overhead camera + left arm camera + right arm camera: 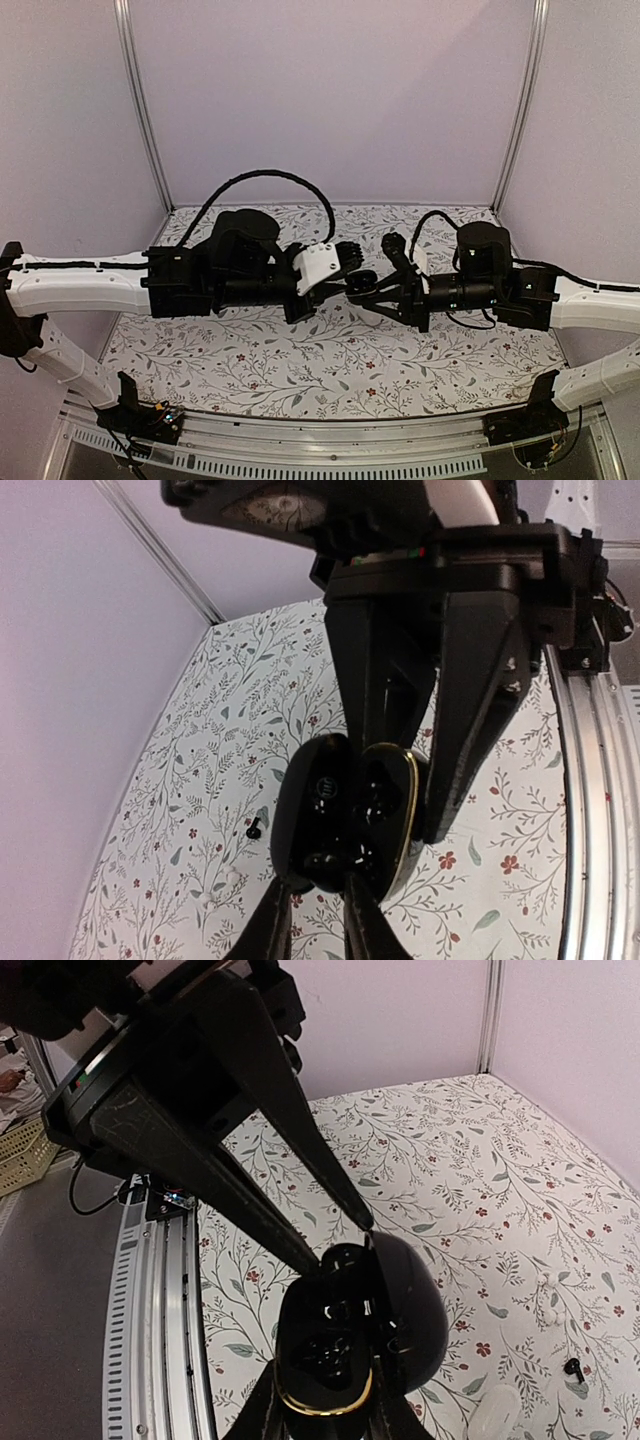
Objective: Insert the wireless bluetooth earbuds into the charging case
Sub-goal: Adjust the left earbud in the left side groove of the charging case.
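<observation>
Earbuds look split up, as far as I can judge. One earbud [253, 829] lies loose on the floral surface [200, 730], well apart from the open charging case [340, 820], which hangs in the air between the arms. The right gripper [410, 790] is clenched on the case body. The left gripper [343, 1247] has its tips narrowly parted at the case's edge, and I cannot tell whether it grips.

To do this step well, one gripper should hold the case level with its wells facing up. The other should pinch the loose earbud by its sides, line it up over a well, and release it only once seated.

The left wrist view looks into the wells, where dark round shapes may be a seated earbud. The right wrist view shows a white oval piece [495, 1412] near the loose earbud. In the top view the arms hide the earbud and part of the white piece.
</observation>
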### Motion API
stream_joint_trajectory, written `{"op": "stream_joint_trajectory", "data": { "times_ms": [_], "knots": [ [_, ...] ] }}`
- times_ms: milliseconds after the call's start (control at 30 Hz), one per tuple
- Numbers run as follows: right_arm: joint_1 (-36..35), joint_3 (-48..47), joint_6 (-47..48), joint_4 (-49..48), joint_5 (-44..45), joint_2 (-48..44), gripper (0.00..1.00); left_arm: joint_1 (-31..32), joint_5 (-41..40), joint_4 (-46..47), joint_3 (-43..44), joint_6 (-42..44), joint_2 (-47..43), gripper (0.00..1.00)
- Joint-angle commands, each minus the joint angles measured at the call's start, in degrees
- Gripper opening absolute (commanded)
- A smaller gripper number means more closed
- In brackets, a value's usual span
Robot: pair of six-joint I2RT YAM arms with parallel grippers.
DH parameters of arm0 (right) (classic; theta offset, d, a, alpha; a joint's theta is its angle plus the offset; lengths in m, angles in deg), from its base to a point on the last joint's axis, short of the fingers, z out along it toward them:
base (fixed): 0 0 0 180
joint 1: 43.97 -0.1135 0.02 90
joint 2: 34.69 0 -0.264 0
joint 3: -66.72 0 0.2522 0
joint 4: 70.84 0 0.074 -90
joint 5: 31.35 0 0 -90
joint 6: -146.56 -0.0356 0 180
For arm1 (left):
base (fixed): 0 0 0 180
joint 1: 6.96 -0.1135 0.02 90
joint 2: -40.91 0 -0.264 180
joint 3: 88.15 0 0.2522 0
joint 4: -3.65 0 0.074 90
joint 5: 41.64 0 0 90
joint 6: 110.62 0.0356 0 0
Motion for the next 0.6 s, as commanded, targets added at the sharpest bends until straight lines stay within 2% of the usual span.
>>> {"op": "stream_joint_trajectory", "data": {
  "times_ms": [0, 300, 567],
  "knots": [
    [-0.73, -1.96, -1.12, -2.18, -0.25, -0.09, 0.00, 1.01, -1.31, 0.26, 0.62, 1.82, 0.43, 0.18],
    [-0.64, -1.62, -2.23, -2.63, -0.52, 0.04, 0.00, 1.98, -4.97, 1.03, -0.06, 2.48, -0.76, 0.20],
    [0.06, -1.26, -2.97, -2.67, -0.92, -0.36, 0.00, 3.07, -4.17, 0.71, -0.25, 4.28, -1.47, 0.24]
  ]
}}
